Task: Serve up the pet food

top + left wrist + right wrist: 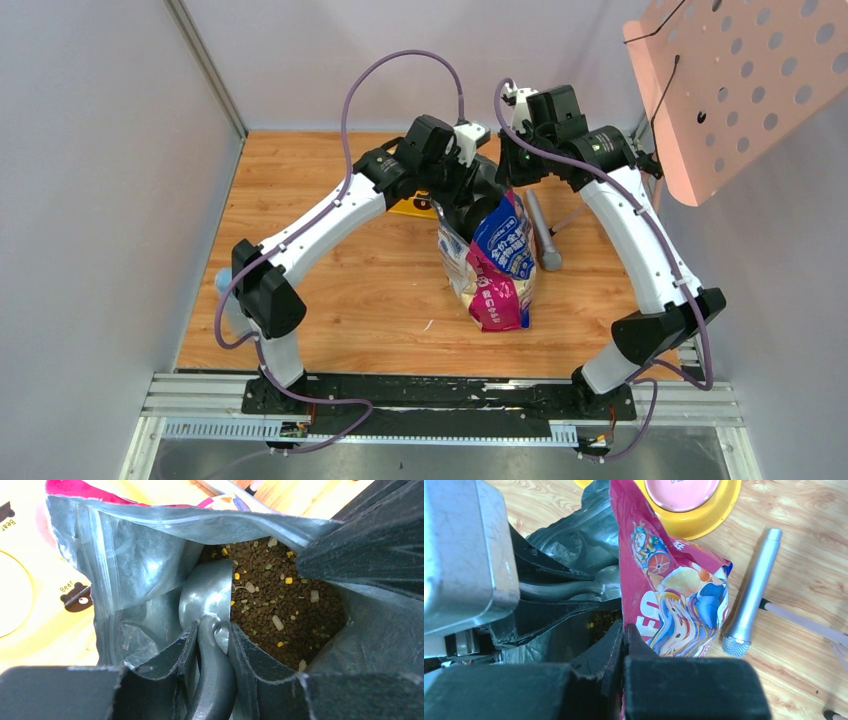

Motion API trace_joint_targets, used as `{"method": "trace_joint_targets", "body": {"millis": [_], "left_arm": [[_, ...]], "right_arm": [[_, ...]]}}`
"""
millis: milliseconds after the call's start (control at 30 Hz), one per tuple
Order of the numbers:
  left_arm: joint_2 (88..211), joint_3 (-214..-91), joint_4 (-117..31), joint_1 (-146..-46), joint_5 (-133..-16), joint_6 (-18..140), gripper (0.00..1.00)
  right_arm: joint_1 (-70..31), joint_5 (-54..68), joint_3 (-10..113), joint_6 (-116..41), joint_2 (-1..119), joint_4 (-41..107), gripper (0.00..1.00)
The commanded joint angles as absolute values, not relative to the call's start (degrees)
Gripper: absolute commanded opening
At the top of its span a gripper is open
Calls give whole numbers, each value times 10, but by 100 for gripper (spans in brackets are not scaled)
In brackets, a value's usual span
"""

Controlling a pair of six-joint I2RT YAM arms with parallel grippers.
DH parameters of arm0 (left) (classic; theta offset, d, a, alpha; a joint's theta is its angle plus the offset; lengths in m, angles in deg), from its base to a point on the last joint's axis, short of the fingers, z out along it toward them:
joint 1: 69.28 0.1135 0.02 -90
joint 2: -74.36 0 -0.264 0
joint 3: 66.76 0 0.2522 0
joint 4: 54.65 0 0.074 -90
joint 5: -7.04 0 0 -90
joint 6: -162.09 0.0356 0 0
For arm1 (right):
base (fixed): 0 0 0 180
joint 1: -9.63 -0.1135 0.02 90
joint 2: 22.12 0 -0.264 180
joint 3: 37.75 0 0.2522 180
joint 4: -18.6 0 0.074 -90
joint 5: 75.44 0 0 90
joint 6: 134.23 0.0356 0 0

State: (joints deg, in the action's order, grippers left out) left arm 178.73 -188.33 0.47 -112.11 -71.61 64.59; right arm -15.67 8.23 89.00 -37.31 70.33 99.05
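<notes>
The printed cartoon bag [497, 262] stands open in the middle of the table. Inside it lies the pet food [280, 600], dark brown kibble with a few yellow and pale bits. My left gripper [212, 630] is inside the bag mouth, shut on the handle of the grey metal scoop [206, 595], whose bowl rests beside the kibble against the silver lining. My right gripper [625, 630] is shut on the bag's rim [634, 555] and holds it open. The scoop [574, 587] also shows in the right wrist view, held by the left fingers [544, 565].
A yellow bowl with a pink inside [694, 500] sits behind the bag; it also shows beside the bag in the left wrist view [30, 605]. A silver microphone [543, 232] lies on the wood to the right of the bag. A pink perforated board [740, 90] hangs at upper right.
</notes>
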Motion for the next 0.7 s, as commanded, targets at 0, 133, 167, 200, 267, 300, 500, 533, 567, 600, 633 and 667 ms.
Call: {"method": "trace_joint_targets", "body": {"millis": [0, 133, 167, 200, 267, 300, 500, 533, 567, 600, 633, 667], "left_arm": [[1777, -1842, 2, -1118, -738, 619, 0], [1772, -1793, -5, -1125, -710, 600, 0], [1772, -1783, -7, -1133, -710, 599, 0], [1773, -1780, -7, -1138, -717, 599, 0], [1780, -1780, 0, -1158, -734, 596, 0], [1788, -1785, 8, -1160, -739, 593, 0], [1819, -1785, 35, -1164, -790, 559, 0], [1821, -1782, 35, -1168, -796, 551, 0], [1830, -1782, 33, -1171, -807, 548, 0], [1836, -1789, 34, -1182, -813, 547, 0], [1851, -1795, 39, -1188, -821, 549, 0], [1858, -1811, 43, -1200, -825, 557, 0]], "right_arm": [[-160, 144, 866, -333, 656, 904, 0], [-166, 144, 855, -318, 655, 905, 0], [-170, 145, 852, -316, 658, 905, 0], [-173, 145, 848, -314, 660, 907, 0], [-179, 145, 845, -313, 664, 908, 0], [-183, 155, 842, -313, 664, 910, 0], [-195, 246, 812, -289, 644, 918, 0], [-197, 264, 806, -287, 638, 919, 0], [-199, 276, 803, -279, 632, 920, 0], [-198, 281, 804, -273, 629, 922, 0], [-198, 279, 810, -266, 627, 923, 0], [-198, 270, 819, -259, 627, 924, 0]]}}
